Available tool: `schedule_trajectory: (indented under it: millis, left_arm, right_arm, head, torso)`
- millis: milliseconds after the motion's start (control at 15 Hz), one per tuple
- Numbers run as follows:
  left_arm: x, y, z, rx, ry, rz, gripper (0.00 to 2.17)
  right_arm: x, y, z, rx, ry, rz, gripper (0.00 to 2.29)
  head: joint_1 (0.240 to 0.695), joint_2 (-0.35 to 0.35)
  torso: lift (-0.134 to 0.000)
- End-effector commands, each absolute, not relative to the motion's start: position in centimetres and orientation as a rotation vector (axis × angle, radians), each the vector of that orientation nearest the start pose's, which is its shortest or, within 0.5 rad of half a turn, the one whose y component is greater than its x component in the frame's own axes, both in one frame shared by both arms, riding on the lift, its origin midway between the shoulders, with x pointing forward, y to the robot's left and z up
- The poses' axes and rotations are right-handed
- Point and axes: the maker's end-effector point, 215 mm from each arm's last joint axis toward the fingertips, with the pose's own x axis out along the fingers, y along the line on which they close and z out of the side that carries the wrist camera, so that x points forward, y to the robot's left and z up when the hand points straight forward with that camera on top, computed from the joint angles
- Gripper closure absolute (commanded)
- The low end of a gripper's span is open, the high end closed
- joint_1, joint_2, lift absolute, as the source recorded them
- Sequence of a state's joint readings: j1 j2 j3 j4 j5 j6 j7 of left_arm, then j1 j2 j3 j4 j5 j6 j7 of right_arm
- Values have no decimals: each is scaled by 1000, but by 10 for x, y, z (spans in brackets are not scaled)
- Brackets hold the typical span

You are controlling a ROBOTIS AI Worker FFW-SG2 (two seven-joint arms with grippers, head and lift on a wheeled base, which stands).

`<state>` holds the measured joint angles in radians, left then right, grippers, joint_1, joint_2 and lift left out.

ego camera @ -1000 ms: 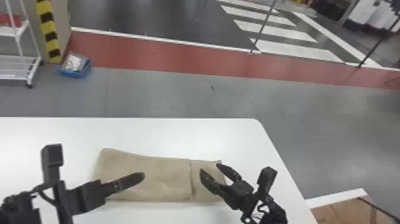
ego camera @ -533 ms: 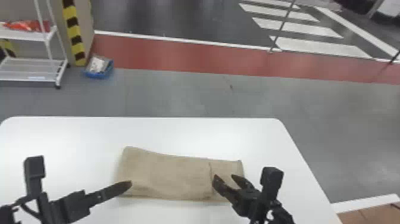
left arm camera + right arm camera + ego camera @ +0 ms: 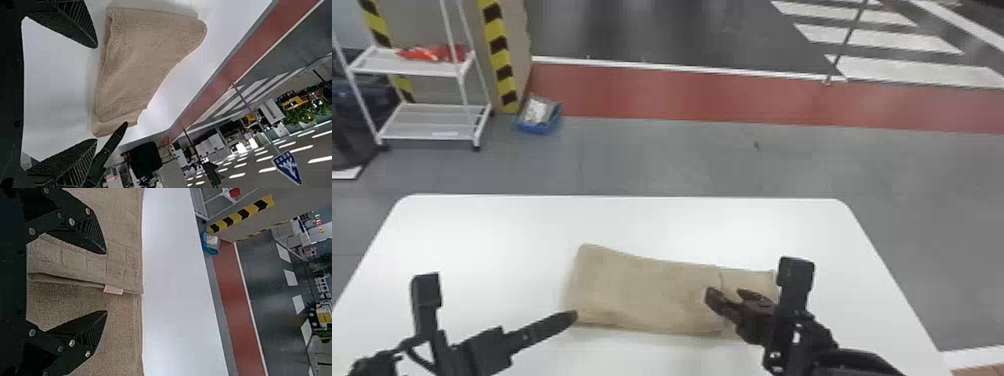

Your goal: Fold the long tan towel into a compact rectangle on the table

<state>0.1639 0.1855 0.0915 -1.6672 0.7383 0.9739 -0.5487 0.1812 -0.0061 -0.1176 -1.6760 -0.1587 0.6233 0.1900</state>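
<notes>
Since the earliest frame, the right fingers [image 3: 721,304] have shifted leftward along the towel [image 3: 642,295], while the left fingers [image 3: 547,329] have drawn out toward its left end; the towel's layered shape looks the same. It lies on the worktop [image 3: 497,240] with its long axis running left to right between the arms, already partly folded: an upper layer covers most of the length and stops short of the right end, where a shorter strip shows beyond it. That layer's free edge [image 3: 68,279], with a small label [image 3: 113,290], crosses the gap between the spread right fingers in their wrist view. At the other end, the left fingers, also wide apart, stand just by the near left corner, gripping nothing. So each end has its own nearer arm: left corner to the left, layer edge and short strip to the right. My guess is that a further fold across the long axis comes next, and that a pinch taking only the top layer could pull the stack askew.
</notes>
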Motion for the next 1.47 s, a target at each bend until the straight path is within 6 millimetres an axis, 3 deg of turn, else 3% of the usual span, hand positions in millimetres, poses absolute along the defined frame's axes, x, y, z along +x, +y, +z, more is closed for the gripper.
schedule_trajectory:
  millis: [0, 400, 1267, 1400]
  left_arm:
    - [402, 113, -494, -804, 814, -673, 29]
    - [401, 114, -495, -815, 813, -673, 29]
    - [402, 116, -489, -835, 795, -680, 29]
    - [402, 116, -489, -835, 795, -680, 29]
  right_arm:
    - [473, -224, -560, 244, 706, 107, 407]
    - [484, -223, -566, 241, 734, 106, 407]
    - [477, -207, -581, 242, 819, 133, 508]
    - [474, -205, -583, 246, 822, 139, 758]
  head:
    - [695, -154]
    - [695, -145]
    - [695, -122]
    - [695, -121]
  torso:
    - [0]
    - [0]
    - [0]
    - [0]
